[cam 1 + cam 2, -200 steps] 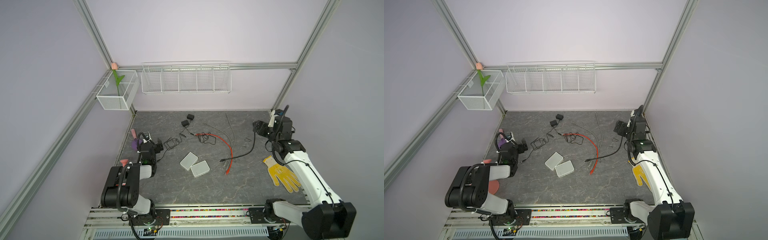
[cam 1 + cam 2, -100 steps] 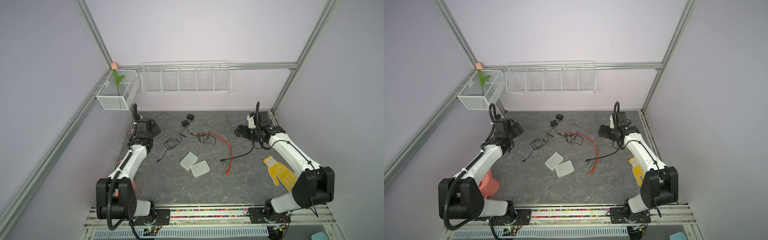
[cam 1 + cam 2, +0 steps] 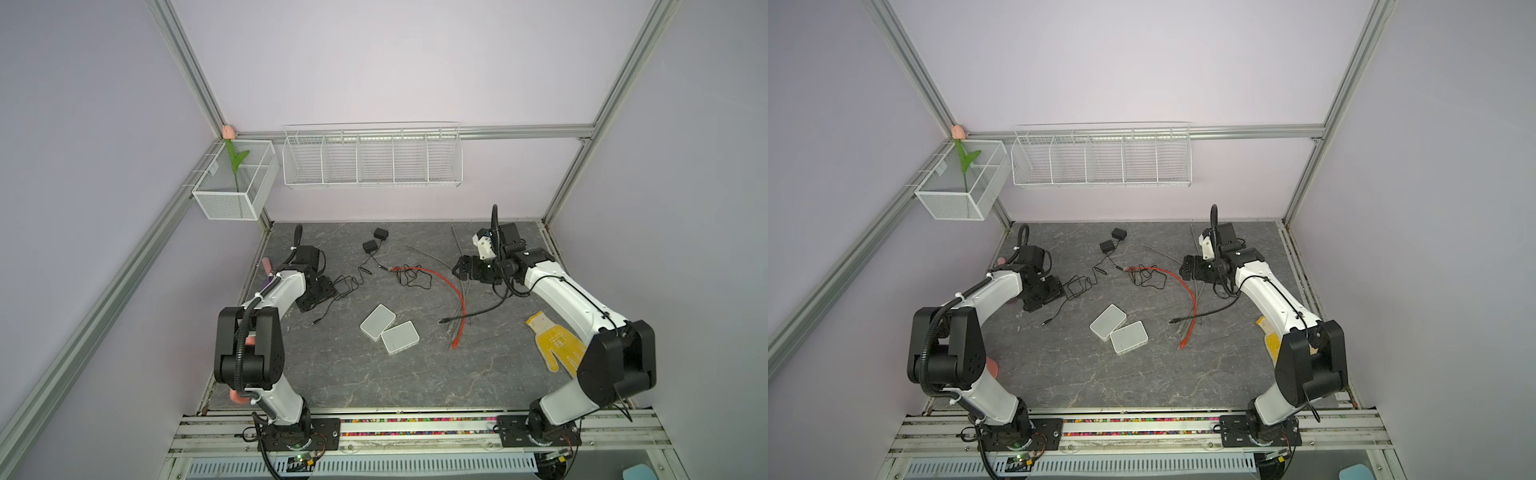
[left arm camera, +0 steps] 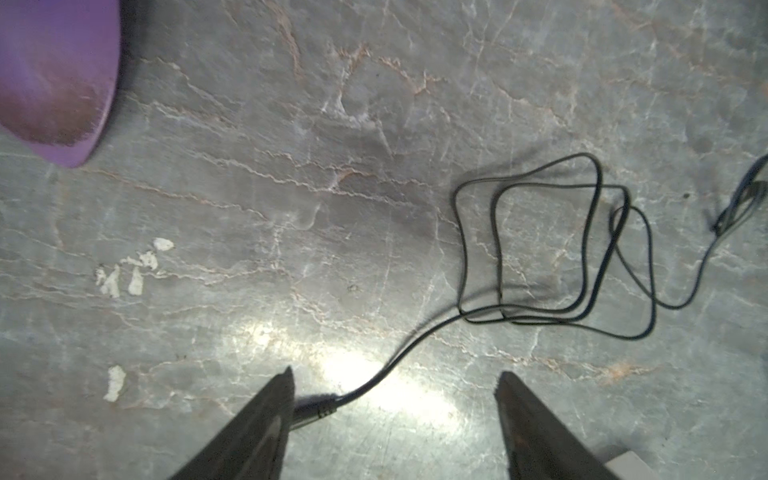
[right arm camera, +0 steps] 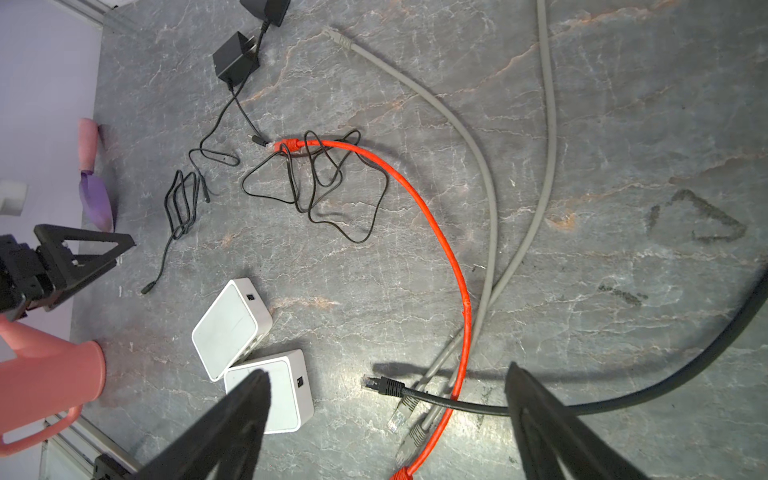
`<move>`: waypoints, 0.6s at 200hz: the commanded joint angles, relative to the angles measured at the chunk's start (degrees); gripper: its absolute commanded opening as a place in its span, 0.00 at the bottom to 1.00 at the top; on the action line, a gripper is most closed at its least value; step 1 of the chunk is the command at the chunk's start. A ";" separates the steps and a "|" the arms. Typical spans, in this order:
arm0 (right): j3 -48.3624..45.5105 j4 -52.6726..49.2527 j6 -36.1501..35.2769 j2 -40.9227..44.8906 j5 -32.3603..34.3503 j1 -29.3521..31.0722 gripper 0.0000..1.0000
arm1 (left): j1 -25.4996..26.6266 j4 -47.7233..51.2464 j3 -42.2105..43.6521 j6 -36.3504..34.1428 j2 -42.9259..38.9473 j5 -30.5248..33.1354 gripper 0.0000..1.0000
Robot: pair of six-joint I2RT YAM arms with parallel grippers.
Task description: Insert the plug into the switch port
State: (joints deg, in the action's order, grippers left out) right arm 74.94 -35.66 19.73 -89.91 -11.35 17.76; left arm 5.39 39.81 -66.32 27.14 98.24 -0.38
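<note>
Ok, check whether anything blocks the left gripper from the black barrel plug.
Nothing visible does. The left gripper hangs open over bare table, and the barrel plug lies uncovered just beside one finger; its cable trails away from the jaws.

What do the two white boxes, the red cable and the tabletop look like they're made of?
White boxes: likely hard plastic, smooth and matte, with rounded moulded edges. Red cable: probably a rubbery plastic jacket; it bends smoothly and shines faintly. Tabletop: grey stone or a stone-print sheet, veined and glossy under the light; I cannot tell which.
</note>
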 commanded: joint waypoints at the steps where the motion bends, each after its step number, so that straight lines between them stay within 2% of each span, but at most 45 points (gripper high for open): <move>1: -1.26 1.13 0.43 1.45 -1.61 0.94 0.88 | 0.33 6.24 -1.91 -1.82 2.99 -1.81 0.68; 17: -1.80 1.04 0.44 2.00 -1.18 1.31 0.86 | 0.42 5.50 -0.37 -2.06 2.46 -2.60 0.63; 70: -4.10 1.39 0.95 4.12 -0.38 1.83 0.85 | 1.20 5.64 0.60 -1.57 5.28 -3.99 0.60; 93: -4.39 1.43 1.11 4.72 0.08 1.97 0.85 | 1.38 7.67 -0.55 -1.64 8.50 -4.10 0.48; 120: -4.54 1.15 1.07 5.35 0.79 2.06 0.85 | 1.64 9.96 -1.65 -1.49 11.22 -1.52 0.41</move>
State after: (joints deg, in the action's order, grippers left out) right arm 71.44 -34.87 19.92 -86.41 -11.53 19.40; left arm 6.70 45.30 -67.64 25.47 105.82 -3.68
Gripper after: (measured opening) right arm 0.853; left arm 0.434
